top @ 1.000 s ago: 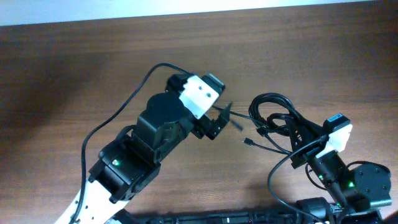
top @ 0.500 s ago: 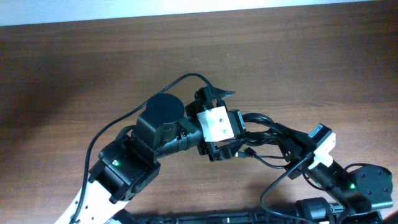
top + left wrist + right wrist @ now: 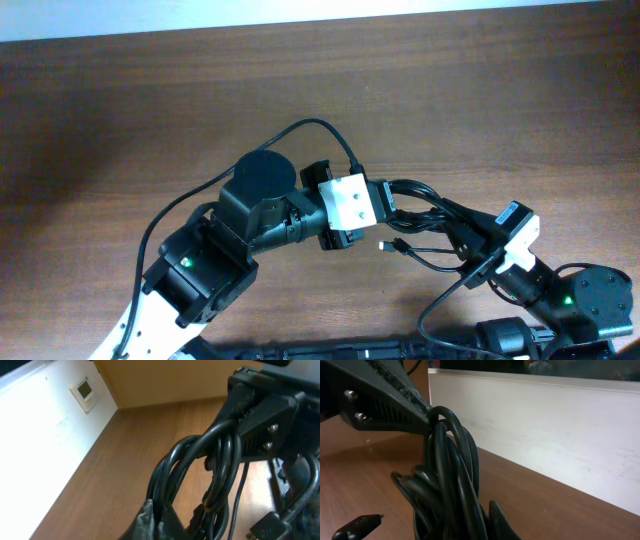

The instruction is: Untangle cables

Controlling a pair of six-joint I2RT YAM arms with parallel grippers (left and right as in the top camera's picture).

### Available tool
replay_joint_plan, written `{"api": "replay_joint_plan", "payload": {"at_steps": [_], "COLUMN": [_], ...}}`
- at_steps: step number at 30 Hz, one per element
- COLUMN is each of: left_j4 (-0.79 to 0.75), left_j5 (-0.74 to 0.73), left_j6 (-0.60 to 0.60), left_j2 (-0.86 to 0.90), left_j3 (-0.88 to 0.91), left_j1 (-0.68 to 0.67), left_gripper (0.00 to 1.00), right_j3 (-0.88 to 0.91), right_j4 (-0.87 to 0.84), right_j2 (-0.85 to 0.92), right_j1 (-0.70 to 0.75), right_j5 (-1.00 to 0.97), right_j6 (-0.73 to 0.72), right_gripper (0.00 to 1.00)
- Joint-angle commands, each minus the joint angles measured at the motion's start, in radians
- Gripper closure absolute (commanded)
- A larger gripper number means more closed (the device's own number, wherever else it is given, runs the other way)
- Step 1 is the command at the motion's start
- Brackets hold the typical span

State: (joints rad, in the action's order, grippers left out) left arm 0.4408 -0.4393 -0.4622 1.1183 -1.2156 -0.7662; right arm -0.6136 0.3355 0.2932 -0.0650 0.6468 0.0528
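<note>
Left end effector [image 3: 388, 203] clamps cables [image 3: 428, 190] | right end effector [image 3: 468, 228] clamps cables | bundles: 1

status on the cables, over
Left gripper shut on cables. Right gripper shut on same bundle. One plug loose near left gripper. No obstruction seen.

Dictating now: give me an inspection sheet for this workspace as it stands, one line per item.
Surface: brown wood-grain table.
Job's things: black cable bundle held between both grippers; one small plug end trails free.
Clutter: nothing seen.
Grippers: left gripper has its jaws shut on the bundle's loops; right gripper has its jaws shut on the other side.
Cables: the robot's own thicker wire arcs over the left arm.
Surroundings: white wall; small wall panel.
</note>
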Motion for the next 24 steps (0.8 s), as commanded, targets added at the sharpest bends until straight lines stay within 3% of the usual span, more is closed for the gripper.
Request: {"api": "replay_joint_plan", "payload": {"at_steps": [1, 4, 5, 7, 8, 15, 18, 24], "left_j4": [-0.007, -0.007, -0.008, -0.011, -0.014, -0.038, -0.126, -0.332], "left_j5": [-0.028, -0.029, -0.029, -0.029, -0.029, -0.029, -0.029, -0.043], "left_j6": [-0.007, -0.007, -0.007, -0.007, -0.007, 0.002, 0.087, 0.136], "left_j2": [-0.008, 0.011, 0.014, 0.015, 0.015, 0.015, 0.014, 0.003], "left_j3": [-0.014, -0.014, -0.014, -0.014, -0.014, -0.014, -0.014, -0.014], "left_j1": [0.003, 0.003, 0.003, 0.003, 0.003, 0.003, 0.003, 0.003], "left_gripper": [0.66, 0.67, 0.72, 0.94, 1.0, 1.0, 1.0, 1.0], "right_j3": [-0.013, -0.013, -0.013, -0.013, -0.013, -0.013, -0.013, -0.013], "right_j4": [-0.015, -0.026, -0.026, -0.026, -0.026, -0.014, 0.002, 0.028], "right_j2": [-0.014, -0.014, -0.014, -0.014, -0.014, -0.014, -0.014, -0.014], "right_j1": [0.007, 0.007, 0.007, 0.007, 0.007, 0.008, 0.008, 0.007], "right_j5": [0.039, 0.061, 0.061, 0.061, 0.06, 0.056, 0.048, 0.011], "right_j6": [0.0, 0.0, 0.0, 0.0, 0.0, 0.016, 0.022, 0.023], "right_gripper": [0.96, 0.96, 0.96, 0.96, 0.96, 0.96, 0.96, 0.96]}}
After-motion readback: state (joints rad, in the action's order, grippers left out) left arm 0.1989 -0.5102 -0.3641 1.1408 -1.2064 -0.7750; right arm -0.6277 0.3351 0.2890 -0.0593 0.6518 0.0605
